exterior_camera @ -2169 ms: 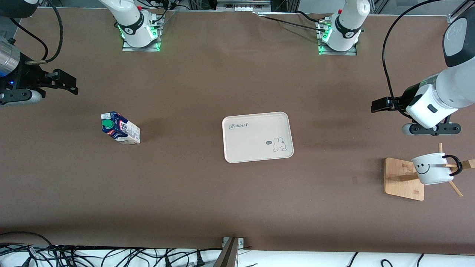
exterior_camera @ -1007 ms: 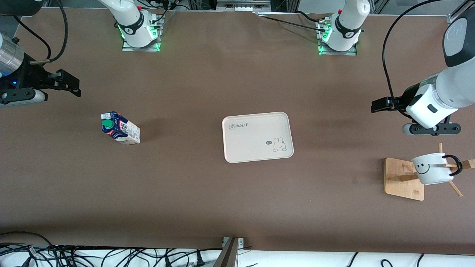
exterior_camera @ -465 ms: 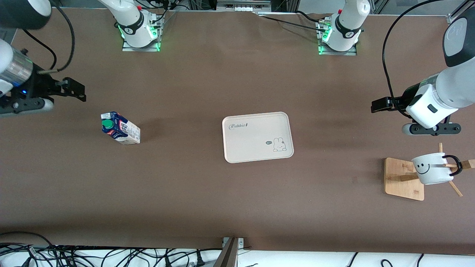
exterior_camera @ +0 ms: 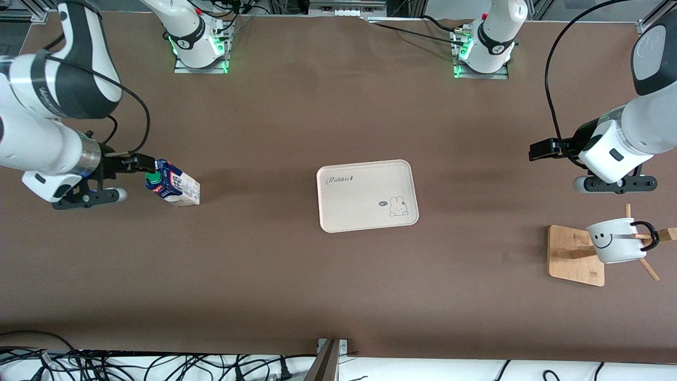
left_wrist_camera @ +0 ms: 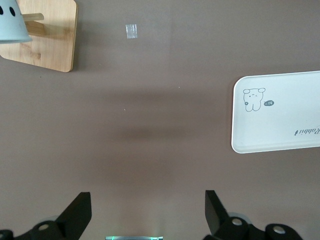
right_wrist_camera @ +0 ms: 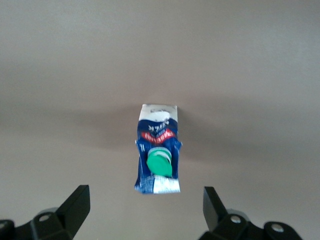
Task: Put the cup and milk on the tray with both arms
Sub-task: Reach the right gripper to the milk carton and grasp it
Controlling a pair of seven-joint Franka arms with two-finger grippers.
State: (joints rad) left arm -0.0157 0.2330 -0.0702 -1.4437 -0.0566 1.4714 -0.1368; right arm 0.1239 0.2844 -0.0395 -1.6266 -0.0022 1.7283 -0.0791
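Observation:
The milk (exterior_camera: 174, 184) stands on the table toward the right arm's end and also shows in the right wrist view (right_wrist_camera: 158, 150), green cap up. My right gripper (exterior_camera: 138, 161) is open and empty well above the carton. In its wrist view the gripper (right_wrist_camera: 145, 201) has its jaws wide apart, the carton ahead of them. The tray (exterior_camera: 367, 196) lies mid-table with nothing on it. The cup (exterior_camera: 613, 241) hangs on a wooden rack. My left gripper (exterior_camera: 537, 151) waits open and empty over bare table. Its wrist view (left_wrist_camera: 147, 196) shows part of the tray (left_wrist_camera: 280, 115) and the cup's edge (left_wrist_camera: 10, 22).
The wooden rack's square base (exterior_camera: 574, 256) sits toward the left arm's end of the table and also shows in the left wrist view (left_wrist_camera: 50, 40). A small piece of tape (left_wrist_camera: 131, 31) lies on the table near it. Cables lie along the table's near edge (exterior_camera: 158, 365).
My right arm has swung in from the table's end, bringing its open gripper down toward the milk, still well above it. The left arm, cup, milk and tray have not moved.

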